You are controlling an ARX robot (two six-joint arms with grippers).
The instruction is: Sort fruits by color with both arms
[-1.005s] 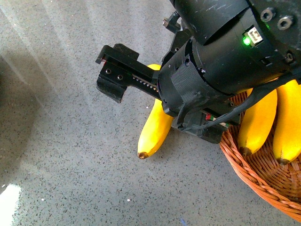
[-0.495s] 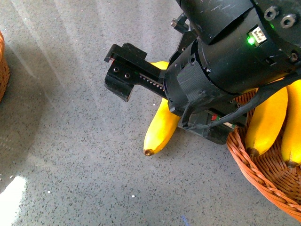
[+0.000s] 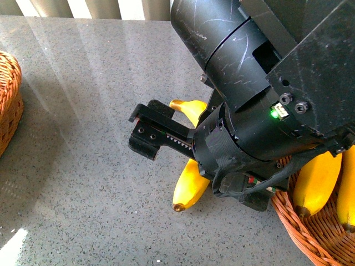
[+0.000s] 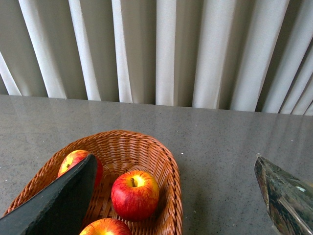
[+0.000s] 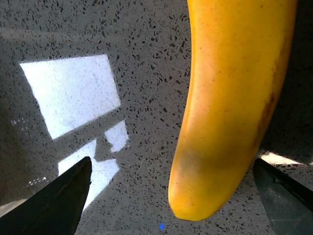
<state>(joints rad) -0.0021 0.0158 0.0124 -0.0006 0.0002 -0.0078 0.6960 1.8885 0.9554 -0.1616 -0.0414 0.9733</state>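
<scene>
A loose yellow banana (image 3: 191,185) lies on the grey table beside the right basket. My right arm (image 3: 249,127) reaches over it. My right gripper (image 3: 151,132) is open and hovers just above the banana's middle. In the right wrist view the banana (image 5: 230,98) lies between the spread fingers (image 5: 61,198), nearer one of them, and is not gripped. My left gripper (image 4: 173,161) is open and empty above a wicker basket (image 4: 168,166) that holds three red apples (image 4: 135,194). One apple (image 4: 73,160) is partly hidden behind a finger (image 4: 58,200).
A wicker basket (image 3: 308,244) at the front right holds two bananas (image 3: 313,185). The rim of the apple basket (image 3: 8,105) shows at the left edge. Pale curtains (image 4: 161,49) hang behind the table's far edge.
The front view has shifted, so the left basket's rim and the table's far edge now show. My right gripper stays open over the loose banana, a little closer to it.
</scene>
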